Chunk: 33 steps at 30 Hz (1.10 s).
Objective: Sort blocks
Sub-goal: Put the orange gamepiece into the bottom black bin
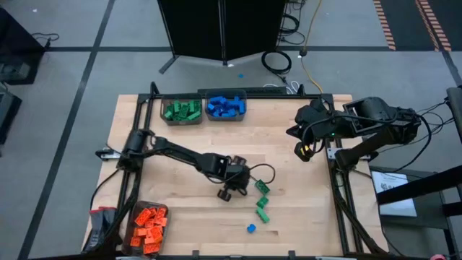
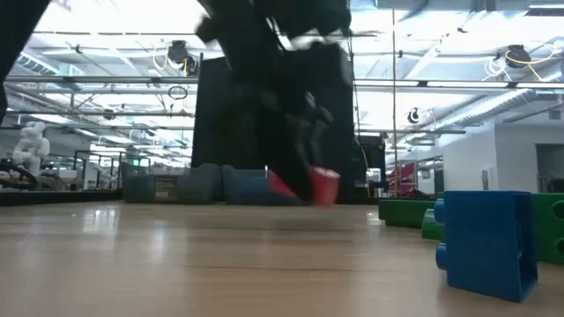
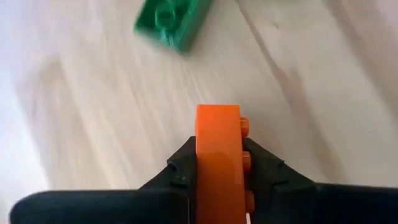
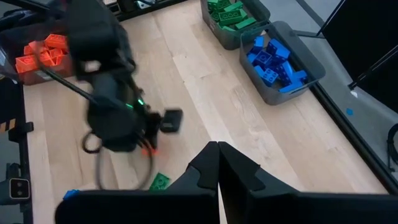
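Two dark jointed arms, looping black cables, small green indicator light

Low view: left arm (image 2: 273, 88) smears into dark blur; green block (image 2: 546, 231) at three o'clock runs off the edge.

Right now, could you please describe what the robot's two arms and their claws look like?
Both arms are dark, jointed and tube-like. The left claw has two black, wedge-shaped fingers; a thin black cable loops beside its wrist in the high view. The right claw has matching black tapered fingers. The right arm is bulkier near its base, with dark cables trailing off.
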{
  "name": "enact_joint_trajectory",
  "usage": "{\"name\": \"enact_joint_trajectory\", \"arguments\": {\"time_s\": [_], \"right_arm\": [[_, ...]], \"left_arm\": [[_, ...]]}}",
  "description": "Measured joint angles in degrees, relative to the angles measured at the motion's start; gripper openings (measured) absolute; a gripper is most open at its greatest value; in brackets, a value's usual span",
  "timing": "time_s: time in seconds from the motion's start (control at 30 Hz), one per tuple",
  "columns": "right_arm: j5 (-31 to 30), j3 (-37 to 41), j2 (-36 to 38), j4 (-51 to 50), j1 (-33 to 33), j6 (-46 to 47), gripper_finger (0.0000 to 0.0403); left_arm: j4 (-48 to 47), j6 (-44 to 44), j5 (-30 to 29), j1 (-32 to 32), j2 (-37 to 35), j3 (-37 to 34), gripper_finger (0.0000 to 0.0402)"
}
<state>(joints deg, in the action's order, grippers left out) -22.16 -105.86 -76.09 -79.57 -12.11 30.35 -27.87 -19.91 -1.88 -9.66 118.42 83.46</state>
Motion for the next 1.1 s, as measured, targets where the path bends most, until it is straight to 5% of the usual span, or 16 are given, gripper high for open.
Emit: {"name": "enact_joint_trajectory", "arguments": {"time_s": [0.27,0.57,0.93,1.1], "right_arm": [[-0.01,0.0,-0.01,0.04,0.01,-2.83,0.0],[-0.03,0.01,-0.02,0.43,0.01,-4.3,0.0],[-0.34,0.0,-0.02,2.64,0.01,-5.54,0.0],[-0.32,0.0,-0.02,4.35,0.0,-6.01,0.0]], "left_arm": [[-23.37,36.46,-8.03,-7.3,-9.73,0.1,0.0074],[-39.91,79.48,-13.19,-26.87,-17.23,0.22,0.0074],[-54.82,134.76,-13.21,-51.25,-17.29,0.22,0.0074],[-55.1,143.53,-8.51,-56.59,-17.36,0.22,0.0074]]}}
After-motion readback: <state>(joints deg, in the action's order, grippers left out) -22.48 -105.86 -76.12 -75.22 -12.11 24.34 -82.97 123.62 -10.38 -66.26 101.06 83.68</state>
